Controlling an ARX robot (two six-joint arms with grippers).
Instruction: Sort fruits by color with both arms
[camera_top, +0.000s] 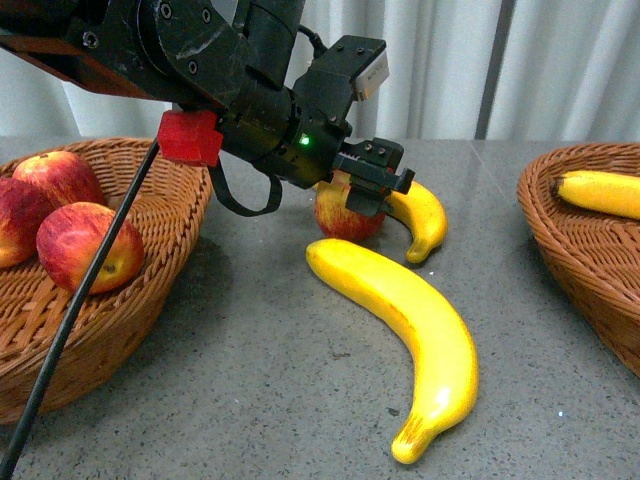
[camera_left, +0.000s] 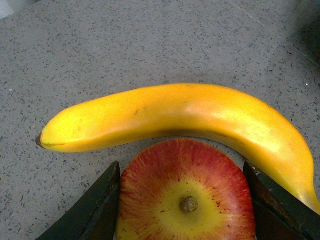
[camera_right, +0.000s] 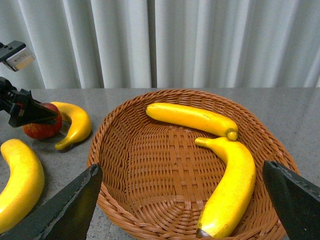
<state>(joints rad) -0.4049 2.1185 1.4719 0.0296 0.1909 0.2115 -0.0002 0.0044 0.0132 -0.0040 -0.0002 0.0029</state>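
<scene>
Left gripper (camera_top: 378, 185) is down over the apple (camera_top: 340, 218) on the tabletop (camera_top: 250, 350), fingers (camera_left: 100, 210) pinching its flanks, stem up between them. It's glossy and round, likely hard and slick, so a hold across the widest girth looks safest, or it may squirt out. A banana (camera_top: 425, 222) curls just beside it. Right gripper (camera_right: 180, 170) hangs spread wide above the banana basket (camera_right: 102, 145).

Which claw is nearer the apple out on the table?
Left. The left claw straddles the apple, a finger on each side; the right claw hangs open over the banana basket, well apart from it.
</scene>
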